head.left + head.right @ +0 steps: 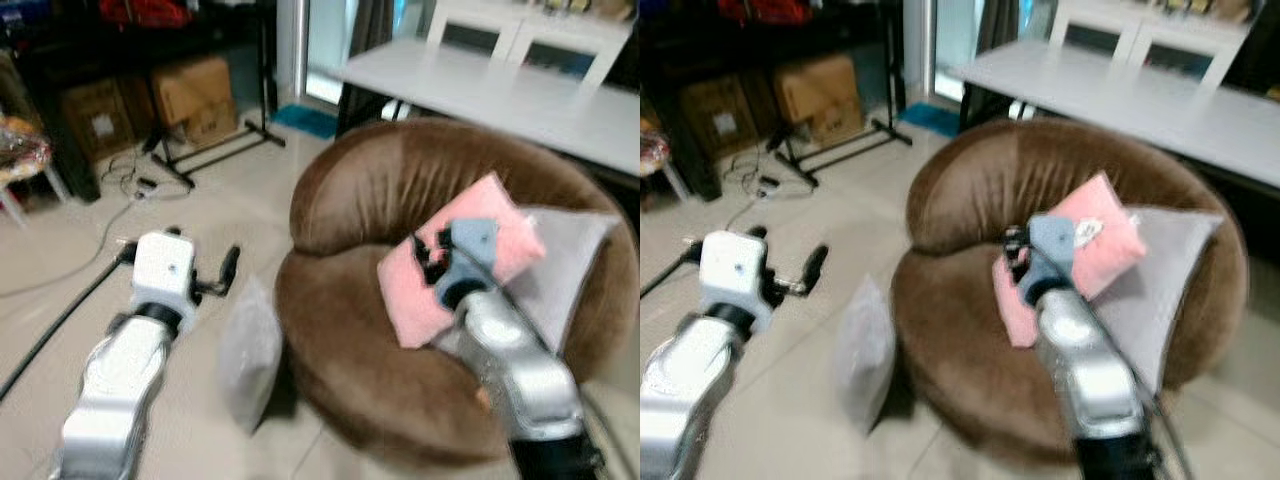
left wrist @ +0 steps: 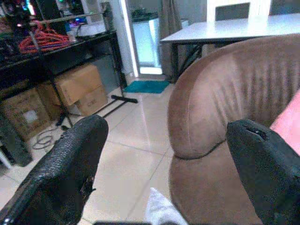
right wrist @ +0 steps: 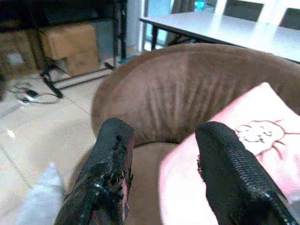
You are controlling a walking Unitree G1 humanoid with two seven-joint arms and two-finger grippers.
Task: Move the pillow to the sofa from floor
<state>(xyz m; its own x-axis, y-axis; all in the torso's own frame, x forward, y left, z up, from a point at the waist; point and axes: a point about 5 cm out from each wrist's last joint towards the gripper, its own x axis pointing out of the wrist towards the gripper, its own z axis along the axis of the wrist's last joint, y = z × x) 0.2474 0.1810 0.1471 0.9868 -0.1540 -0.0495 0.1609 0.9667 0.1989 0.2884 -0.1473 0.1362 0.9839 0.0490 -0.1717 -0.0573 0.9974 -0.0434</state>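
A pink pillow (image 1: 500,215) with a small cartoon print lies tilted on the seat of the round brown sofa (image 1: 380,190), in front of a grey pillow (image 1: 565,260). My right gripper (image 3: 163,129) hovers open at the pink pillow's edge, one finger (image 3: 225,159) over the pillow (image 3: 253,136), the other over the seat. A pale grey pillow (image 1: 250,350) stands on the floor, leaning against the sofa's front left side. My left gripper (image 1: 205,250) is open above the tiles just left of that pillow, holding nothing.
A white table (image 1: 520,100) with a white cabinet behind it stands behind the sofa. Cardboard boxes (image 1: 190,95), a black stand's feet (image 1: 215,150) and loose cables (image 1: 130,185) lie at the back left. A teal mat (image 1: 305,120) lies by the doorway. Tiled floor stretches left of the sofa.
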